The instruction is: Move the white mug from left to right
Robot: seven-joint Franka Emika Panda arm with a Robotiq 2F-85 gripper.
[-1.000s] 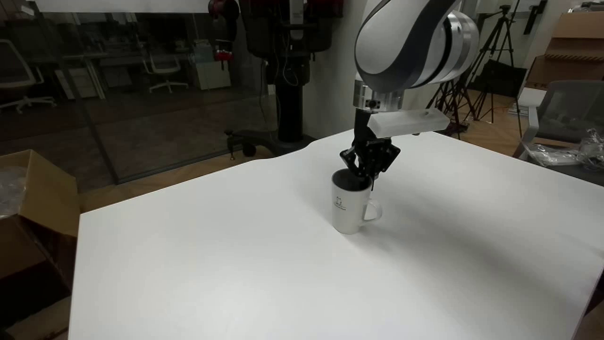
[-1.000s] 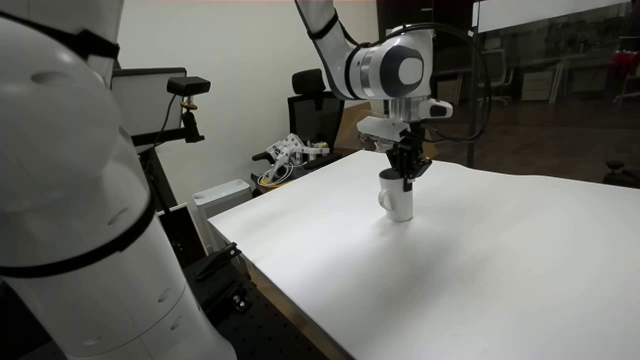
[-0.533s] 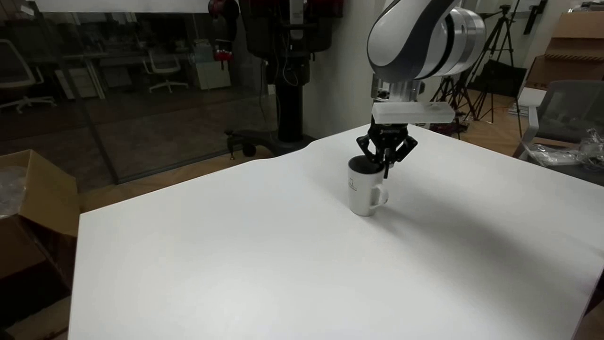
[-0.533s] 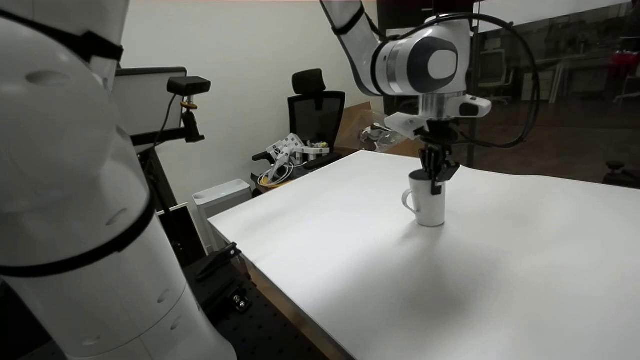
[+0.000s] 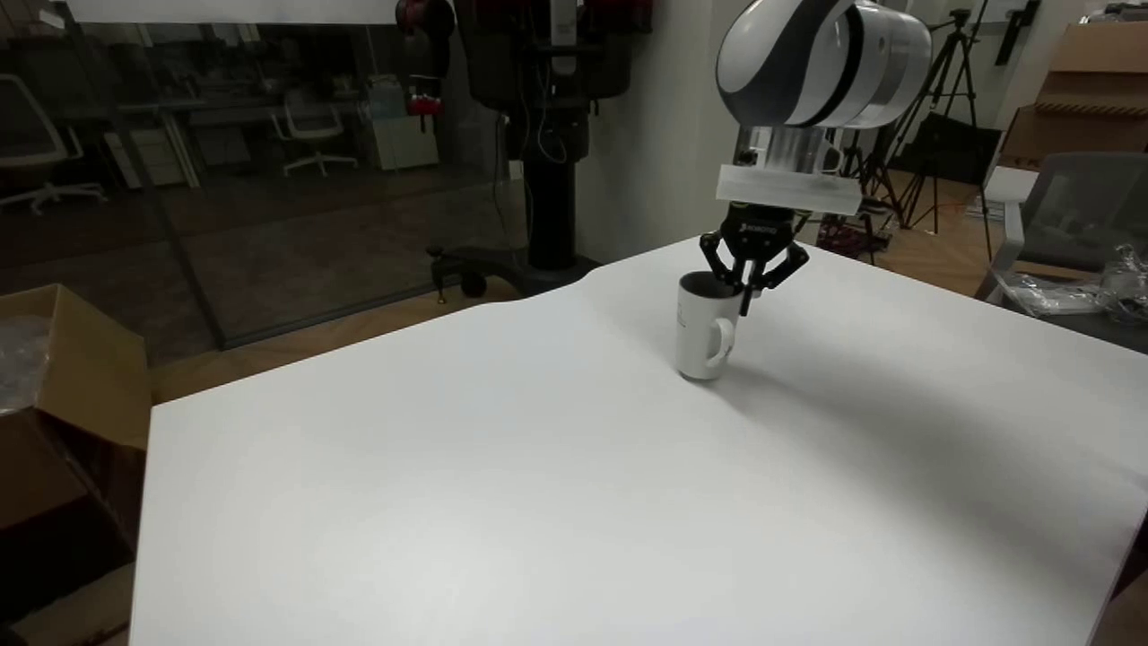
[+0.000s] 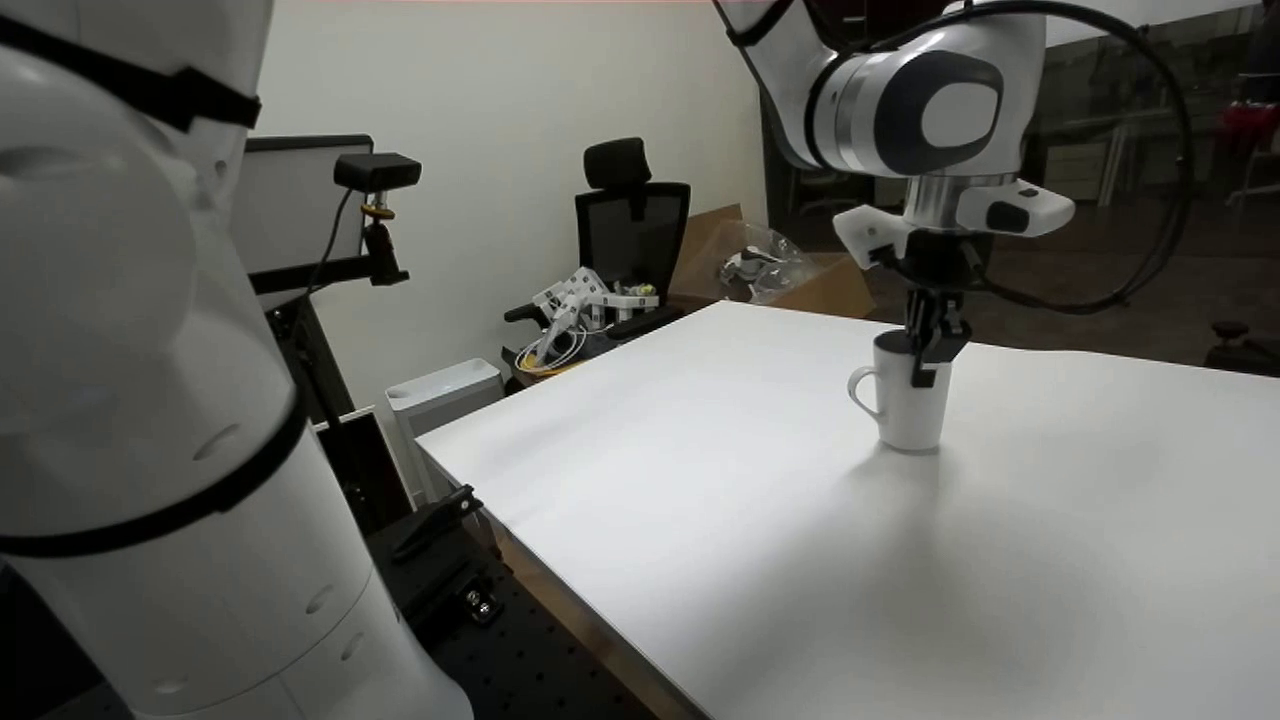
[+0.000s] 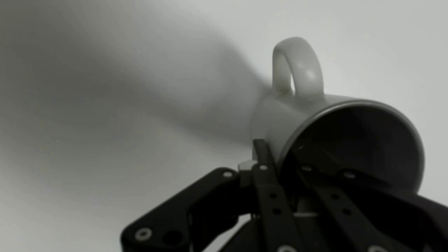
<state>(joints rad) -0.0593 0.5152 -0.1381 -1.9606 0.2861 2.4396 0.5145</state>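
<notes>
The white mug stands upright at the far part of the white table in both exterior views. I cannot tell whether its base touches the table or hangs just above it. My gripper comes from above and is shut on the mug's rim wall. In the wrist view the gripper has one finger outside the wall and the other inside the dark mouth, where its tip is hard to see. The handle is free of the fingers and points to the top of the wrist view.
The white table has its far edge close behind the mug. A cardboard box stands beyond the table's edge in an exterior view. A black office chair and an open box stand behind the table in an exterior view.
My gripper and the mug have moved together, to the right in both exterior views and also up the picture toward the far edge in one. The grip on the rim has stayed the same.
</notes>
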